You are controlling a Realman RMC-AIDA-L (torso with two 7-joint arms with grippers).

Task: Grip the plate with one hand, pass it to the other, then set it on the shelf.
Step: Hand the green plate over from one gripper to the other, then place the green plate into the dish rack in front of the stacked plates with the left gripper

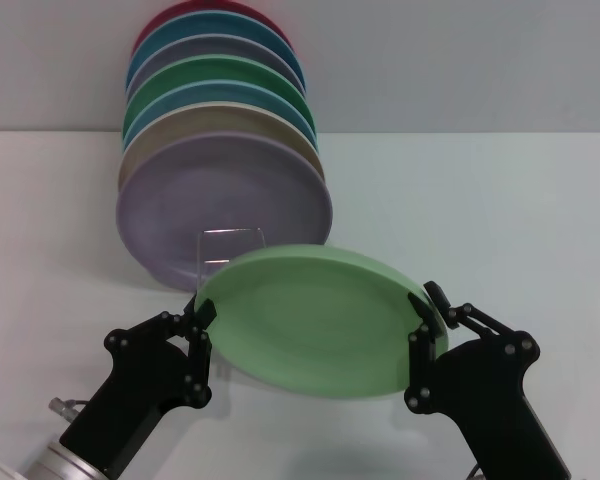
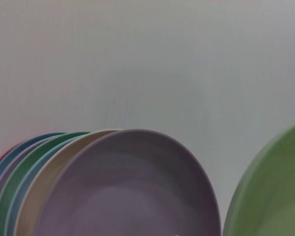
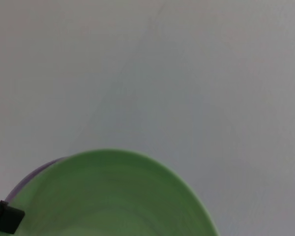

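Note:
The light green plate [image 1: 315, 320] hangs tilted above the table between my two grippers. It also shows in the left wrist view [image 2: 275, 196] and the right wrist view [image 3: 113, 196]. My left gripper [image 1: 201, 322] clasps the plate's left rim. My right gripper [image 1: 426, 318] clasps its right rim, one finger over the top and one below. The shelf's silver wire loop [image 1: 230, 234] stands just behind the plate, in front of the lavender plate [image 1: 225, 205]. A black fingertip [image 3: 4, 217] of the left gripper shows at the plate's far rim in the right wrist view.
Several coloured plates stand on edge in a row behind the wire loop, the lavender one [image 2: 132, 191] in front, then beige [image 1: 215, 125], blue, a darker green plate [image 1: 215, 75] and others. The white table [image 1: 480, 200] runs back to a grey wall.

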